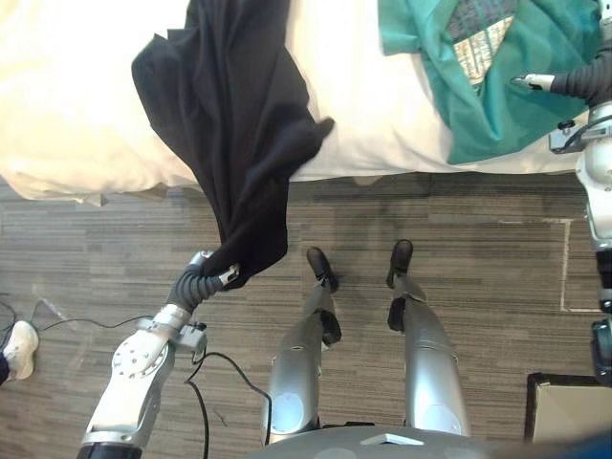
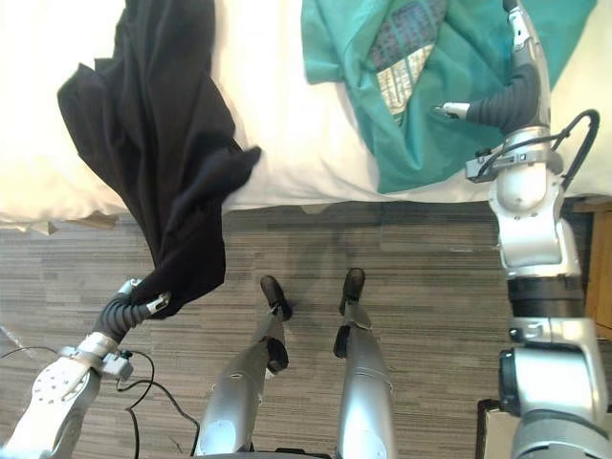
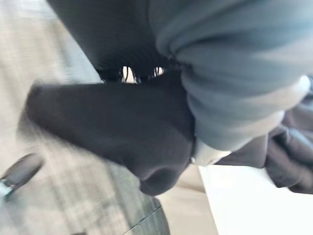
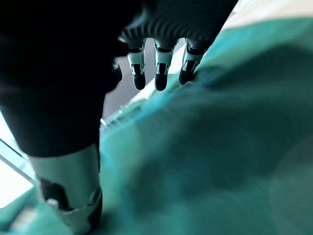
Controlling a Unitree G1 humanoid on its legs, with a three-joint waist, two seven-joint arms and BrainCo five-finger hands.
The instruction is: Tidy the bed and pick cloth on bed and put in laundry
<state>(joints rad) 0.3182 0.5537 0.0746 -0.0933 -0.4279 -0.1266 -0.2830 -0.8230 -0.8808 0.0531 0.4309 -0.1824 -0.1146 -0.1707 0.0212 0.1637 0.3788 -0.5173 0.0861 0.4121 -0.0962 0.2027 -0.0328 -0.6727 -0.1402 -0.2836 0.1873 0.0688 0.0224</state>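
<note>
Two cloths are mine to clear, and the black cloth [image 1: 229, 124] is the one in hand. Its upper part lies across the bed [image 1: 382, 115], and the rest hangs over the edge and runs down to my left hand [image 1: 226, 276], out over the floor [image 1: 478, 229] just off the mattress side. The fabric bunches round that hand and buries my fingers, so I cannot tell how they are set on it, though the way the cloth draws to a point there suggests a hold. To do this well, I judge I should draw the arm out and upward rather than straight back. That way the part on the bed slides off in one piece and the loose tail does not trail on the floor; then I can bundle it before carrying it off. The teal cloth [image 2: 469, 48], the second of the two, lies spread near the bed's edge to my right. One patterned patch [image 2: 406, 57] shows in its folds; whether that is lining or a separate piece I cannot tell. My right hand [image 2: 457, 110] hovers at it with fingers [image 4: 156, 73] relaxed and straight, gripping nothing. It will need a good gather of fabric, not a fingertip pinch. Beyond that I count one bed, one person's shoe [image 1: 19, 346] at the far left, and one dark-rimmed box [image 1: 566, 409] by my right side, possibly the laundry bin.
</note>
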